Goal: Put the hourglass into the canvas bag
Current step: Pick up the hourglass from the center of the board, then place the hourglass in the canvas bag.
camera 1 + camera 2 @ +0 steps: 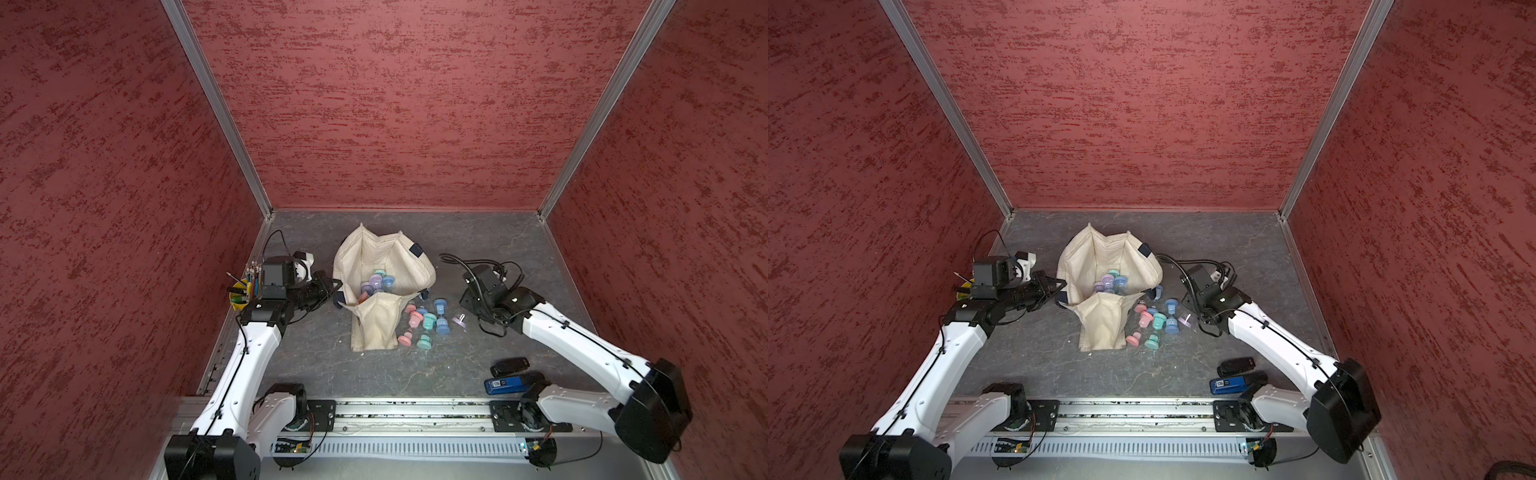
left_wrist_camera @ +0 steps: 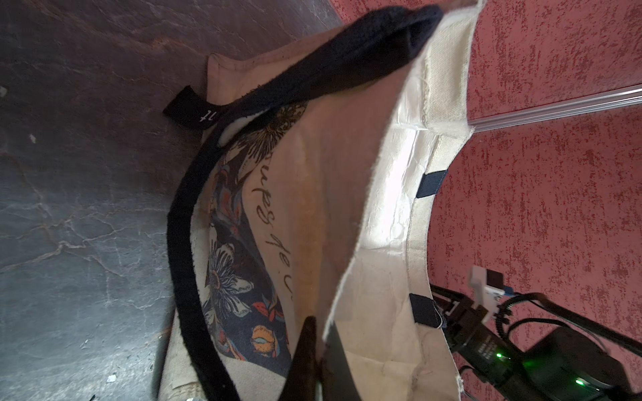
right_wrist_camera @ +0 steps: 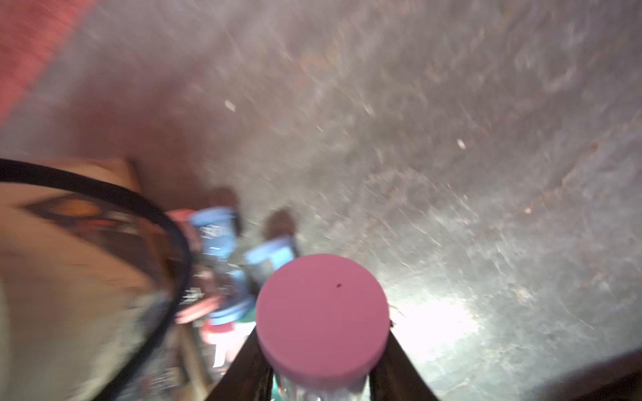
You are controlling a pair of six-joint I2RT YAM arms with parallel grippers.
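Observation:
The cream canvas bag (image 1: pixel 382 257) (image 1: pixel 1100 257) lies open on the grey table, with several pastel hourglasses (image 1: pixel 376 282) inside its mouth. My left gripper (image 2: pixel 318 330) (image 1: pixel 334 286) is shut on the bag's rim (image 2: pixel 347 277), beside a navy strap handle (image 2: pixel 180 243). My right gripper (image 3: pixel 322 328) is shut on an hourglass (image 3: pixel 321 312) with a pink-lilac cap. This hourglass (image 1: pixel 459 321) (image 1: pixel 1185 321) is just right of a loose pile of pink, teal and blue hourglasses (image 1: pixel 424 324). The cap hides the hourglass's glass body and where the fingers touch it.
A yellow pencil cup (image 1: pixel 241 297) stands behind the left wrist at the left wall. A black case (image 1: pixel 509 365) and a blue box-like thing (image 1: pixel 505 384) lie near the right arm's base. Red walls close in three sides; a metal rail (image 1: pixel 415 411) runs along the front.

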